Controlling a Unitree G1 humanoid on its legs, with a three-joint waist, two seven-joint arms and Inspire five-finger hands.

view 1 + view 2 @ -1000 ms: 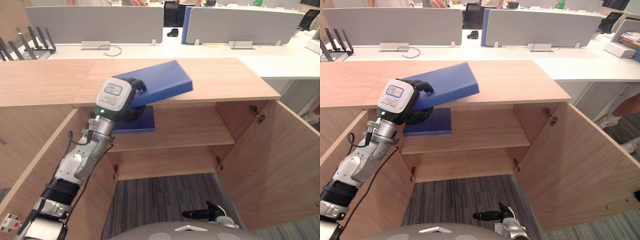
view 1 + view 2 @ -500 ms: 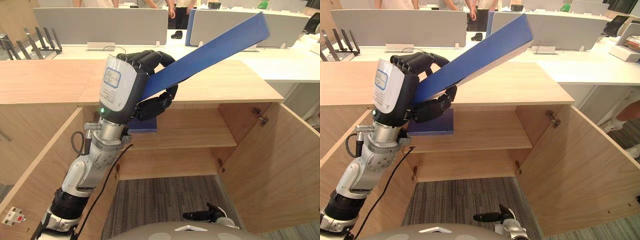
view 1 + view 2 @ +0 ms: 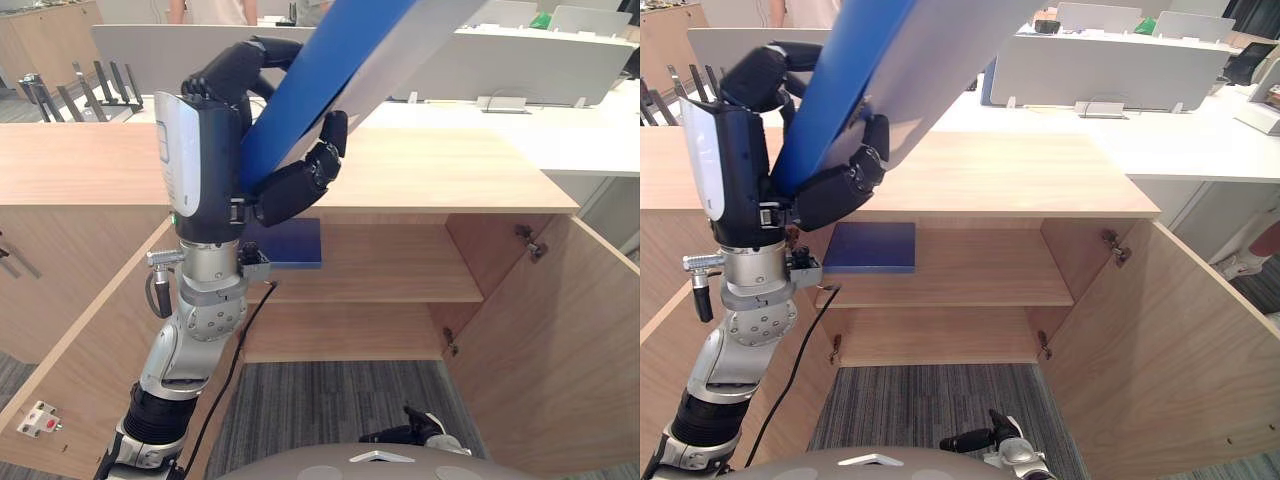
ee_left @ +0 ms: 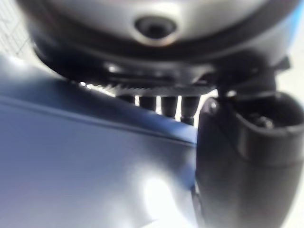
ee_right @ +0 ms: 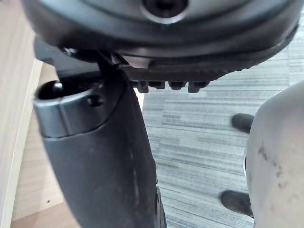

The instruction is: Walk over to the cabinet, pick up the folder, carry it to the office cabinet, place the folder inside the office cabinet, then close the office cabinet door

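Hand, left: the left hand (image 3: 212, 140) is raised high in front of the cabinet, forearm close to upright, back of the hand towards the robot's left.
Grip: curled shut around a blue folder (image 3: 325, 65); the fingers (image 3: 300, 185) hook over its upper face and the thumb (image 3: 240, 70) presses under the lower one. In the left wrist view the thumb lies against the folder's surface (image 4: 71, 156).
Folder in hand: held by its lower end, up in the air and well clear of the cabinet top (image 3: 450, 170). Its long axis rises steeply from the hand up and to the robot's right, running out past the upper edge of both eye views. The blue face is turned up and to the left, the pale grey face down and to the right.
Hand, right: the right hand (image 3: 405, 433) hangs low above the grey carpet (image 3: 330, 400), its fingers stretched out with nothing in them.
Cabinet: both doors stand open, one at the left (image 3: 80, 360) and one at the right (image 3: 560, 350).
Shelf: a second blue folder (image 3: 290, 243) lies flat at the left end of the upper shelf (image 3: 400, 270).
Background: a white tabletop (image 3: 570, 145) with grey divider screens (image 3: 560, 75) stands behind the cabinet.
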